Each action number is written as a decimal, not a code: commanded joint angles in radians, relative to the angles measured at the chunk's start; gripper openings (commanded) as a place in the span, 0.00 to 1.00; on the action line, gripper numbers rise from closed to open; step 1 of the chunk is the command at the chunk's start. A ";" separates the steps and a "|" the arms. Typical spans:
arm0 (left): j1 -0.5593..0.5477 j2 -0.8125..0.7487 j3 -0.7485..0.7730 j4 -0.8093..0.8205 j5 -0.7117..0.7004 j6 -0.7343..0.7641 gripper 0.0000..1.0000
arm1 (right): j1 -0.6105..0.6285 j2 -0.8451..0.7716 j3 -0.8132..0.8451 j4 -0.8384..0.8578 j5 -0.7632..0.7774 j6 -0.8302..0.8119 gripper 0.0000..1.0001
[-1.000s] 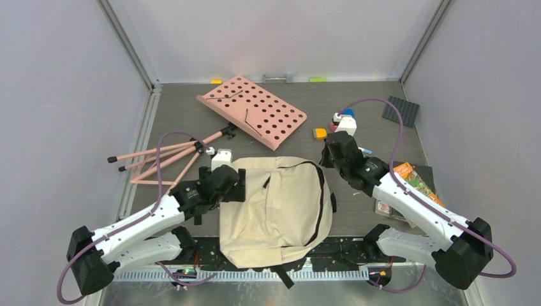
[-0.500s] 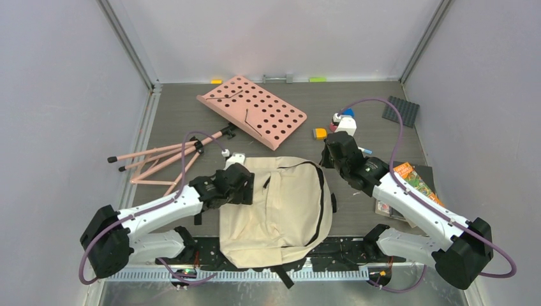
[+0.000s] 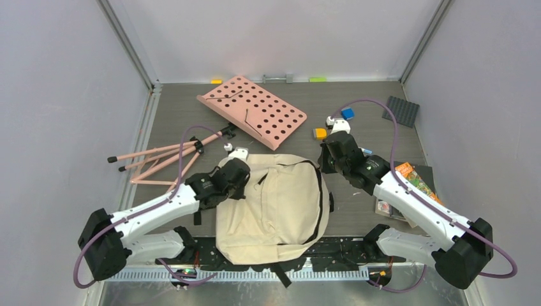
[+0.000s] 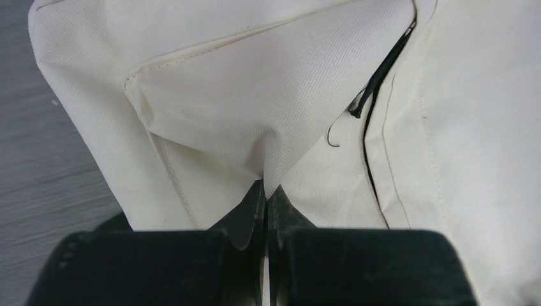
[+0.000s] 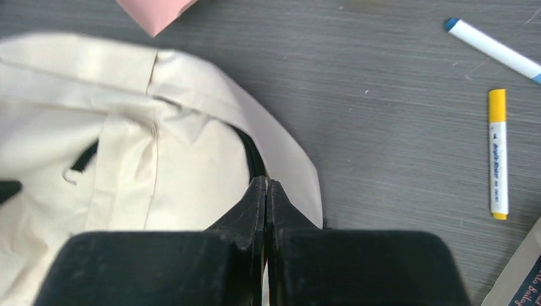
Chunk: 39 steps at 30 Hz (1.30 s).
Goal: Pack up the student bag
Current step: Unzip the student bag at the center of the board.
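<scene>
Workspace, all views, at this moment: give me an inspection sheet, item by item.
Surface: dark grey wood-grain table.
Job's things: student bag lying flat near the arm bases, with a black zipper showing.
Clutter: pink perforated board, pink tripod, yellow marker, blue-capped marker, books, orange block, blue block, studded grey pad.
End effectors: left end effector shut on a fold of the bag's fabric; right end effector shut at the bag's zipper, and what it grips is hidden.
Cables: purple cables loop above both arms.
Surroundings: plain pale walls; metal rails, a handle and yellow and green tabs also seen.
</scene>
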State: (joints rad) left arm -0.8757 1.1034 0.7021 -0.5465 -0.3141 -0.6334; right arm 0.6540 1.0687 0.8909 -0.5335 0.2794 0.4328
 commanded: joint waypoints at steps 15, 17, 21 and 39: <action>0.330 0.210 0.589 -0.192 0.003 0.467 0.00 | 0.390 0.077 0.019 0.070 -0.038 0.135 0.01; 0.345 0.261 0.644 -0.204 0.020 0.491 0.00 | 0.412 0.100 0.017 0.104 0.004 0.168 0.01; 0.348 0.351 0.722 -0.238 0.017 0.547 0.03 | 0.422 0.101 -0.020 0.212 0.074 0.227 0.01; 0.058 -0.109 0.252 0.058 0.319 0.399 0.82 | 0.423 0.059 -0.115 0.363 0.243 0.266 0.01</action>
State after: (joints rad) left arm -0.8078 1.1564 1.1049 -0.6868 -0.2207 -0.1280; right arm 1.0725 1.1515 0.7872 -0.2382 0.4702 0.6666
